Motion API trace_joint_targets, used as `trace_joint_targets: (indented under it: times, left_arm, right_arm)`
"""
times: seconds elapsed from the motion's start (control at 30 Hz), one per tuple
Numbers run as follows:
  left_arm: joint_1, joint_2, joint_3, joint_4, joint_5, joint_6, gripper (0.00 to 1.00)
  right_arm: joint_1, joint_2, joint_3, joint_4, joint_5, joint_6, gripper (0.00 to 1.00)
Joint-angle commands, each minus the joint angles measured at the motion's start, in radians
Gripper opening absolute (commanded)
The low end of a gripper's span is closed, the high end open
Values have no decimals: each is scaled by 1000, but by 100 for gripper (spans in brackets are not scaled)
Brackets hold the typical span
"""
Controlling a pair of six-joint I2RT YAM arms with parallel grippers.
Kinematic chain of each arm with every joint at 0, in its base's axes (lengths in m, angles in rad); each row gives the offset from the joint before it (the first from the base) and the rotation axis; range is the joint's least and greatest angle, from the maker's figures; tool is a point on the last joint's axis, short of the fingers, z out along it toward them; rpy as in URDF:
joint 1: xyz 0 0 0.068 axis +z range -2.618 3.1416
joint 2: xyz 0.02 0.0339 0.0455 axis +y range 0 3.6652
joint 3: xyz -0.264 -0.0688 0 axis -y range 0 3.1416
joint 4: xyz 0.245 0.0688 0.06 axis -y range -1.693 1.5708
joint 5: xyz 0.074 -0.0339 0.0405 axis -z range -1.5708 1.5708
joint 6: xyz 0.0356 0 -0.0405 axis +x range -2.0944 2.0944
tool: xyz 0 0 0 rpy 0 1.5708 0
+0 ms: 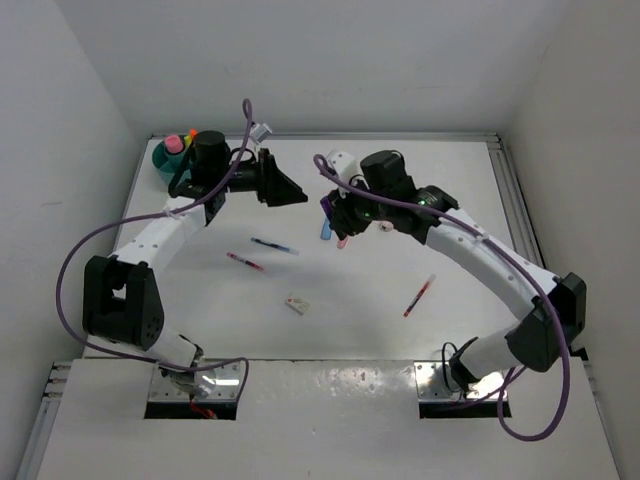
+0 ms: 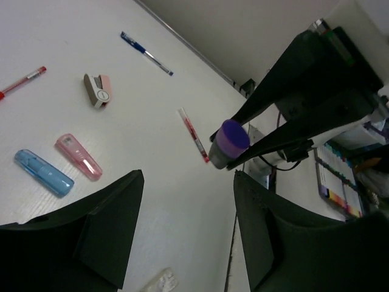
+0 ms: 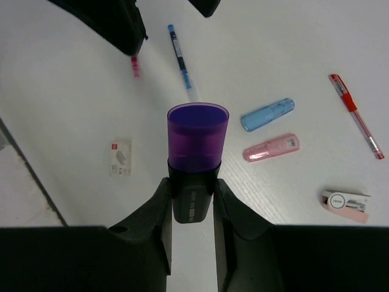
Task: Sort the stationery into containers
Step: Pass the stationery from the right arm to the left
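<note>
My right gripper is shut on a black highlighter with a purple end and holds it above the table; it also shows in the top view and the left wrist view. My left gripper is open and empty, pointing toward the right gripper. The teal cup stands at the far left corner with pink, yellow and orange ends sticking out. On the table lie a blue tube, a pink tube, a blue pen, two red pens and a small eraser packet.
A pink and white clip-like item lies near the tubes. A white round part of my right wrist shows behind the right gripper. White walls close in the table on the left, right and back.
</note>
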Motion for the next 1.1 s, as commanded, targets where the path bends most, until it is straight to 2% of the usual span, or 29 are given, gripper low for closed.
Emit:
trace_joint_targets:
  times: [0.0,0.1,0.23,0.87,0.93,1.07]
  left_arm:
    - [-21,-30,3,82,-32,-124,66]
    - [-30,-24,0,109,-64,-185,64]
    - [-44,-16,-2,120,-73,-208,62]
    - [-115,-6,-6,131,-118,-198,61]
    - [-116,-4,-5,129,-121,-195,57]
    - [-115,2,-5,128,-141,-196,40]
  right_arm:
    - [54,35,73,54,155,-3,0]
    - [109,54,101,54,236,-3,0]
    - [122,61,111,57,282,-3,0]
    - [125,115,193,0,282,83,0]
    - [125,118,203,-5,282,86,0]
    - [129,121,211,-8,278,96,0]
